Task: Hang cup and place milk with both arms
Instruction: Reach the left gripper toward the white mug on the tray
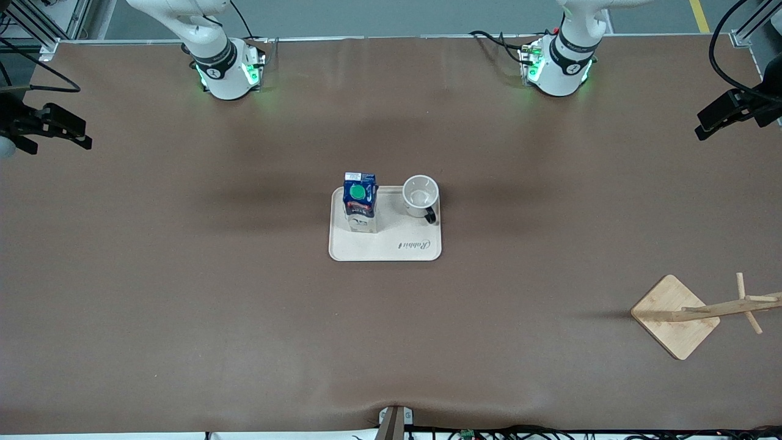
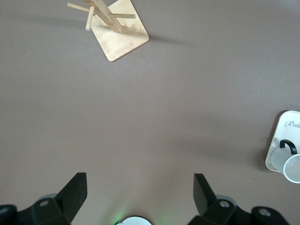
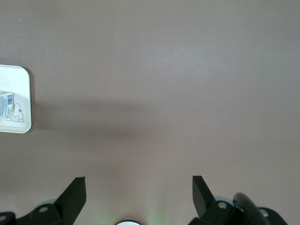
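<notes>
The milk (image 1: 360, 201) stands upright on a pale tray (image 1: 391, 249) in the middle of the table. The cup (image 1: 421, 195), a white mug with a black handle, stands beside it on the tray, toward the left arm's end. Both grippers are at the side edges of the front view, held high near their bases. My left gripper (image 2: 139, 187) is open and empty over bare table; its view shows the cup (image 2: 282, 162) and the tray's edge (image 2: 287, 129). My right gripper (image 3: 139, 187) is open and empty; its view shows the tray's corner (image 3: 16, 77) and a sliver of the milk (image 3: 4, 103).
A wooden mug rack (image 1: 678, 315) with pegs stands near the front camera at the left arm's end; it also shows in the left wrist view (image 2: 119, 30). Black grippers (image 1: 46, 125) (image 1: 733, 107) reach in over both table ends. Brown mat covers the table.
</notes>
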